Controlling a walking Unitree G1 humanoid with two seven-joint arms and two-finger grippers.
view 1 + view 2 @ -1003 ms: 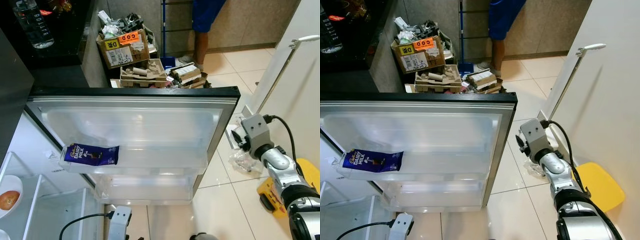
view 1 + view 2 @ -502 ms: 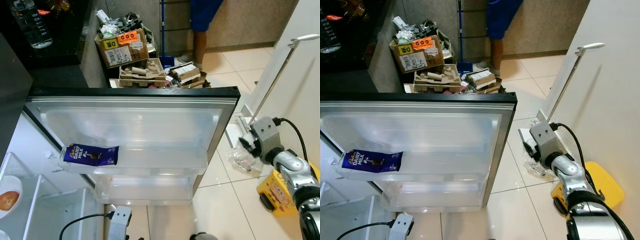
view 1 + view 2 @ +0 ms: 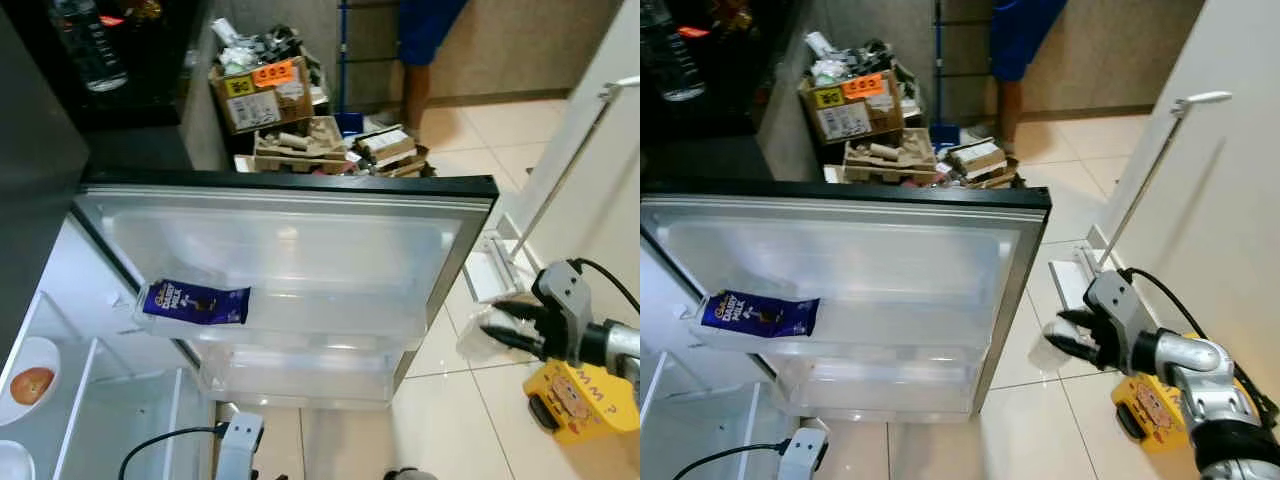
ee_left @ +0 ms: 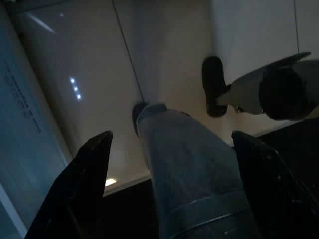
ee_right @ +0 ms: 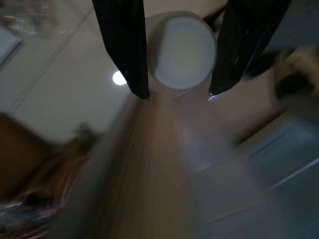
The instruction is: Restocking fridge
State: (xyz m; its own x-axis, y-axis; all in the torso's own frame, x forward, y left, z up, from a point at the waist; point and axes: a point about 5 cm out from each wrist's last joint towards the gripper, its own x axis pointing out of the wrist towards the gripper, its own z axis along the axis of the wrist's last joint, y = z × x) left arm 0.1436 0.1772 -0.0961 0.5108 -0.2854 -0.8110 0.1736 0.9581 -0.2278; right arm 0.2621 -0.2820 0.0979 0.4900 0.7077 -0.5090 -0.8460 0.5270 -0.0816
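The fridge door [image 3: 300, 250] stands wide open, its clear shelves facing me. A purple Dairy Milk chocolate bar [image 3: 196, 303] lies on the door's middle shelf at its left end. My right gripper [image 3: 500, 328] hangs low beside the door's right edge, fingers pointing left, just over a crumpled clear plastic bag [image 3: 1058, 336] on the floor. In the blurred right wrist view a pale round thing is held between the fingers [image 5: 124, 50]; I cannot tell what it is. My left gripper [image 4: 172, 134] hangs idle and open above a grey leg [image 4: 189, 169].
Inside the fridge at the lower left, a white plate [image 3: 20, 360] holds an orange fruit [image 3: 32, 382]. Cardboard boxes [image 3: 262, 92] and clutter fill the back, where a person's leg [image 3: 415, 80] stands. A yellow toy [image 3: 575, 400] is under my right arm. A white long-handled mop or dustpan stands by the wall.
My right arm has dropped lower and swung right, and its gripper has turned so that it points left over the plastic bag. The camera has shifted slightly.
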